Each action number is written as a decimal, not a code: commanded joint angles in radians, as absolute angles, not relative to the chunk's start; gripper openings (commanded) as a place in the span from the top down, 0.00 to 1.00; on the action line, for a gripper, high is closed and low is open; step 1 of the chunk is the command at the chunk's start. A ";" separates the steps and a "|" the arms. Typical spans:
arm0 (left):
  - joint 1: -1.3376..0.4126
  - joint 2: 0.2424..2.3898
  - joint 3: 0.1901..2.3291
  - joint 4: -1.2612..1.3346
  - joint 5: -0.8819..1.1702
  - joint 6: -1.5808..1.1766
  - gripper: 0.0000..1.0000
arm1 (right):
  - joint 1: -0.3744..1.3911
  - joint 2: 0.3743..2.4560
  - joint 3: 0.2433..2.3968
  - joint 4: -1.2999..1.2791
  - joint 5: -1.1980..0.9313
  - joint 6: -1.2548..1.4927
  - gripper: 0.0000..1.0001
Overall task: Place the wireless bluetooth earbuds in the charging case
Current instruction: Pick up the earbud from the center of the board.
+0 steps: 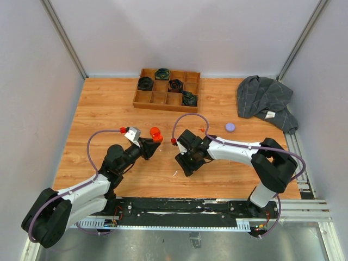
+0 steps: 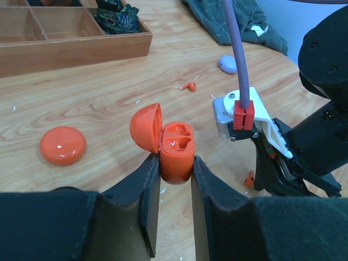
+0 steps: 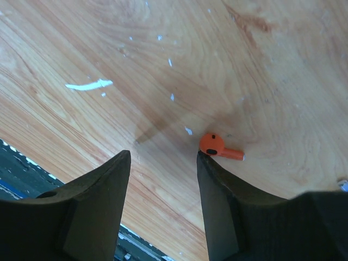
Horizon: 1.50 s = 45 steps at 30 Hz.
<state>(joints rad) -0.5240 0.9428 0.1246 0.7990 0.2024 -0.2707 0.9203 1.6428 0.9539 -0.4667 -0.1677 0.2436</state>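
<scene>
My left gripper (image 2: 175,161) is shut on an orange charging case (image 2: 177,148) and holds it with the lid (image 2: 145,127) hinged open and both sockets empty. In the top view this gripper (image 1: 154,143) is left of centre. My right gripper (image 3: 163,155) is open just above the table, and in the top view (image 1: 186,163) it is near the middle. An orange earbud (image 3: 218,148) lies on the wood, touching the outside of its right fingertip and not between the jaws. It also shows in the left wrist view (image 2: 249,179). A second orange earbud (image 2: 190,86) lies farther back.
An orange round puck (image 2: 63,145) lies left of the held case. A lavender case (image 1: 230,126) sits at the right. A wooden compartment tray (image 1: 142,98) with dark items stands at the back. A grey cloth (image 1: 265,98) lies at the back right. White slivers are scattered on the wood.
</scene>
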 commanded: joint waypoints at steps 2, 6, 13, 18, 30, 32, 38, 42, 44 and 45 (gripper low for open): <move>-0.518 0.913 0.109 0.808 0.172 -0.267 1.00 | 0.933 1.681 1.011 -0.430 -0.180 0.254 0.47; -0.518 0.896 0.104 0.807 0.156 -0.267 1.00 | 0.930 1.703 1.045 -0.423 -0.082 0.230 0.46; -0.518 0.885 0.100 0.806 0.150 -0.266 1.00 | 0.929 1.681 1.094 -0.476 -0.039 0.167 0.46; -0.518 0.881 0.094 0.816 0.150 -0.270 1.00 | 0.929 1.623 1.090 -0.527 -0.014 0.148 0.48; -0.518 0.866 0.084 0.834 0.168 -0.265 1.00 | 0.915 1.748 1.171 -0.663 0.100 0.086 0.59; -0.518 0.865 0.084 0.834 0.170 -0.265 1.00 | 0.913 1.772 1.188 -0.670 0.091 0.077 0.63; -0.518 0.867 0.087 0.831 0.176 -0.262 1.00 | 0.910 1.832 1.219 -0.677 0.062 0.062 0.69; -0.519 0.866 0.087 0.832 0.181 -0.260 1.00 | 0.905 1.855 1.221 -0.678 0.059 0.057 0.72; -0.518 0.867 0.086 0.833 0.182 -0.257 1.00 | 0.904 1.863 1.222 -0.683 0.063 0.055 0.74; -0.518 0.867 0.086 0.834 0.183 -0.256 1.00 | 0.904 1.865 1.220 -0.683 0.065 0.053 0.75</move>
